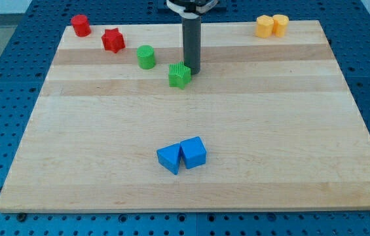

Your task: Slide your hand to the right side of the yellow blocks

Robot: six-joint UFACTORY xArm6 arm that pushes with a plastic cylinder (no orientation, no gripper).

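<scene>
my tip sits just right of the green star block, holding nothing (bare rod). two yellow blocks touch at the board's top-right edge, well apart from the tip.

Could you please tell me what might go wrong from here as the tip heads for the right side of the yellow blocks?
My tip sits right beside the green star block, so a careless start could drag it along. The two yellow blocks stand close to the board's top edge; clipping them could push them off. There is also little board to their right, so overshooting is possible.
</scene>
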